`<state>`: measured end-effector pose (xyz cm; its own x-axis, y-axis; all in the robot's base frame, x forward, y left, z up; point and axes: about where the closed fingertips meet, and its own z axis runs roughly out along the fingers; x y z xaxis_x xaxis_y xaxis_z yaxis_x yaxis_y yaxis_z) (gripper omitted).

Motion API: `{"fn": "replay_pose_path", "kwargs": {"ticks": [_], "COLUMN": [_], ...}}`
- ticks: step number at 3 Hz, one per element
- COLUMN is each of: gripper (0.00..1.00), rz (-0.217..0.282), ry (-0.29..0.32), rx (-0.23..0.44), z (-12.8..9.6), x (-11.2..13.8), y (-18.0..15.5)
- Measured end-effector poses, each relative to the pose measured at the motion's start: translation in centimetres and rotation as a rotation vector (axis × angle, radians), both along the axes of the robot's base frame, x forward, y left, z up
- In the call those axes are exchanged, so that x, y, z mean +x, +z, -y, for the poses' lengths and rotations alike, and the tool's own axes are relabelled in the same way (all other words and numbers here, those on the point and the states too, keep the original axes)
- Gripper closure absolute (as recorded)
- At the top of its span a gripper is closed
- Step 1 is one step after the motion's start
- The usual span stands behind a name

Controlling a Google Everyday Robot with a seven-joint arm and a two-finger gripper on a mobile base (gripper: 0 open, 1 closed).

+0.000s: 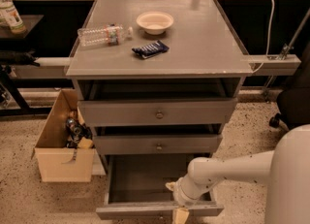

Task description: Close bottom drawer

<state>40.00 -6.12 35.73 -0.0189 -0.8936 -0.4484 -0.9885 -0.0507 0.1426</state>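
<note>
The bottom drawer (145, 177) of the grey cabinet stands pulled far out, its flat grey inside showing and its front edge (135, 212) near the bottom of the view. Its knob is hidden. My gripper (180, 215) hangs at the drawer's front edge, right of centre, with the white arm (227, 169) reaching in from the right. The middle drawer (157, 144) and top drawer (157, 113) above are a little open, each with a small round knob.
On the cabinet top lie a plastic bottle (102, 34), a white bowl (154, 22) and a dark blue packet (150, 49). A cardboard box (63, 155) with items stands on the floor to the left. A dark chair base (290, 106) is at the right.
</note>
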Motion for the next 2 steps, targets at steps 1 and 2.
{"fn": "replay_pose_path", "kwargs": {"ticks": [1,2], "gripper": [0.00,0.00], "rz": [0.000,-0.006], "ry": [0.000,0.017], "rx": [0.000,0.002], "z": [0.0,-0.1], "x": [0.0,0.0], "y": [0.0,-2.4]}}
